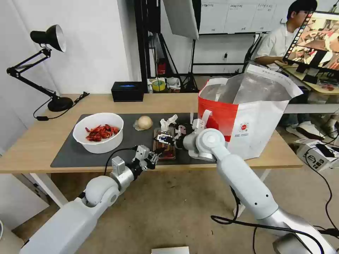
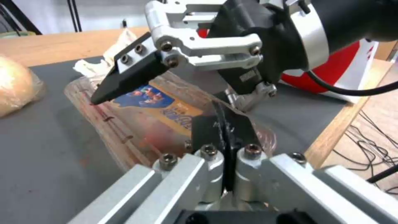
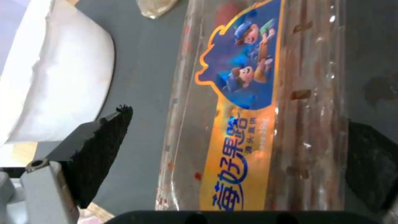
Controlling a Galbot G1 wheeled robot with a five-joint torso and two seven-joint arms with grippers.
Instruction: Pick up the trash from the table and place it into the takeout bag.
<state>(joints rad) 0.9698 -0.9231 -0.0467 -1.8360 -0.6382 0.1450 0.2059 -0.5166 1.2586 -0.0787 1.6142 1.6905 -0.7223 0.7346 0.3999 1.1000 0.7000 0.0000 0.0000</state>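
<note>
The worktop (image 1: 42,141) carries the takeout bag (image 1: 247,123), standing open just beside the clear tray (image 1: 165,145). The right tool (image 1: 166,138) hangs spread wide over that tray; the left tool (image 1: 155,154) pinches the tray's near edge, fingers clamped together.

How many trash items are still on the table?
4, all on the mat: bowl of red shells leftmost, bun, tissue, and plastic tray at the front edge between both grippers.
</note>
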